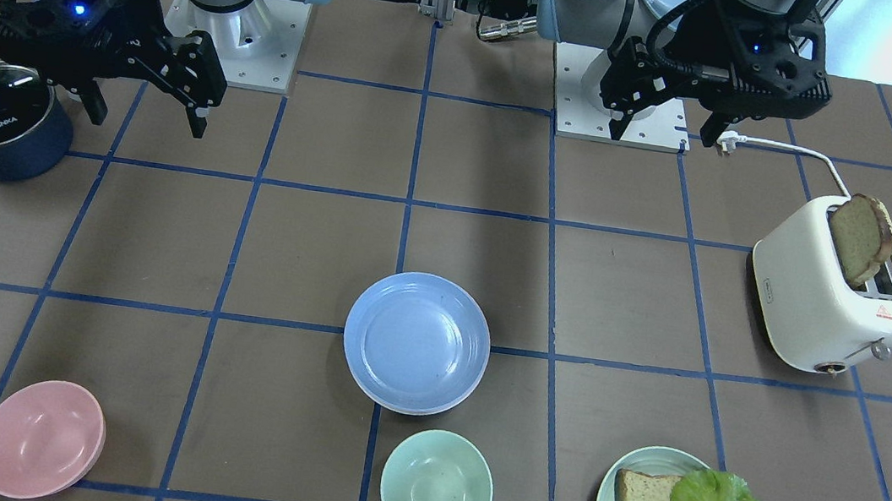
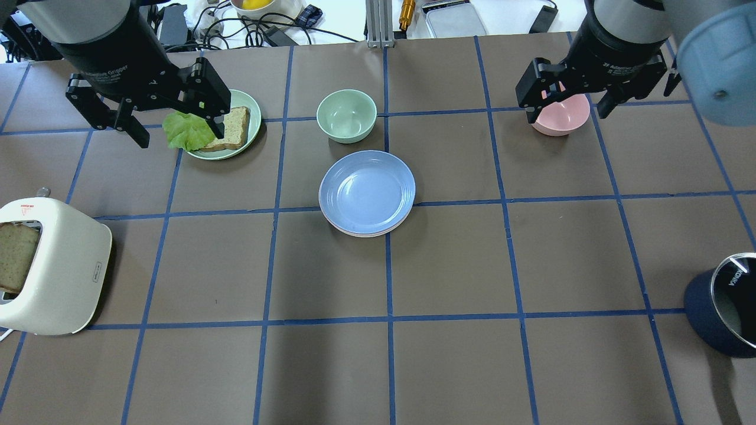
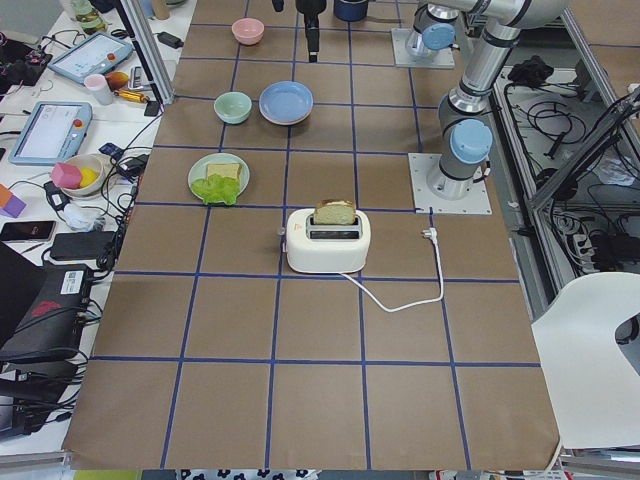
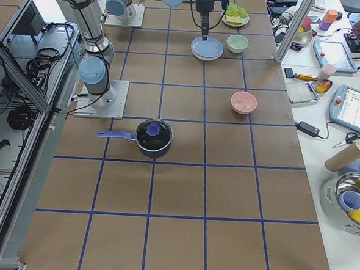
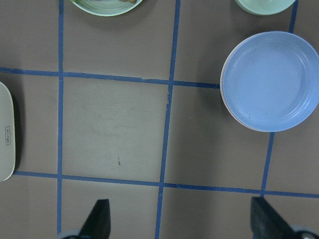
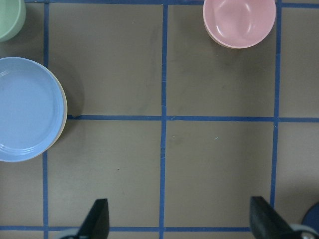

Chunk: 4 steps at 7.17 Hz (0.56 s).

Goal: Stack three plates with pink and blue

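The light blue plate (image 2: 366,192) lies on top of a stack at the table's middle, also in the front view (image 1: 416,340) and both wrist views (image 5: 271,79) (image 6: 25,107). Only thin pale rims (image 2: 360,232) of the plates under it show, so the pink and cream plates are mostly hidden. My left gripper (image 2: 177,133) (image 1: 665,128) (image 5: 182,221) is open and empty, raised near the green plate. My right gripper (image 2: 567,111) (image 1: 147,116) (image 6: 182,221) is open and empty, raised over bare table short of the pink bowl.
A pink bowl (image 2: 561,115) and a mint bowl (image 2: 346,115) stand beyond the stack. A green plate (image 2: 251,106) holds bread and lettuce. A white toaster (image 2: 53,271) with a bread slice stands at the left, a dark lidded pot (image 2: 723,313) at the right.
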### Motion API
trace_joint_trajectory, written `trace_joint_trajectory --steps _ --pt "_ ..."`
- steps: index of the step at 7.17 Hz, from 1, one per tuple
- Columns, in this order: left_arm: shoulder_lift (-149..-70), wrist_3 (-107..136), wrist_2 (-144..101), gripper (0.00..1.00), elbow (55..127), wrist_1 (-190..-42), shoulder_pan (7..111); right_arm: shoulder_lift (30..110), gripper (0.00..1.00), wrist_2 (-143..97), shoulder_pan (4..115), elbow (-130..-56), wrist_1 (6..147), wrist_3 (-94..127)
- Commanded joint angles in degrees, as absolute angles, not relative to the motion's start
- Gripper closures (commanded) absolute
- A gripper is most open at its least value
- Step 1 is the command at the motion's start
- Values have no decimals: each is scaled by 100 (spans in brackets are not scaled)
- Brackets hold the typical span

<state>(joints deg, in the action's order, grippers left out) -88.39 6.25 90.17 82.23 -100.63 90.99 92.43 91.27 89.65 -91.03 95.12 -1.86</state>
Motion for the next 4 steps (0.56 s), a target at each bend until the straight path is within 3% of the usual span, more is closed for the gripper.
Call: trace_joint_trajectory --steps 1,4 --pt "-8764 606 9043 0 8182 -10116 9001 9272 0 9211 8991 -9071 9404 -202" --pt "-8517 607 9009 0 7858 -10842 8895 9290 0 8877 9000 -9105 9361 -123"
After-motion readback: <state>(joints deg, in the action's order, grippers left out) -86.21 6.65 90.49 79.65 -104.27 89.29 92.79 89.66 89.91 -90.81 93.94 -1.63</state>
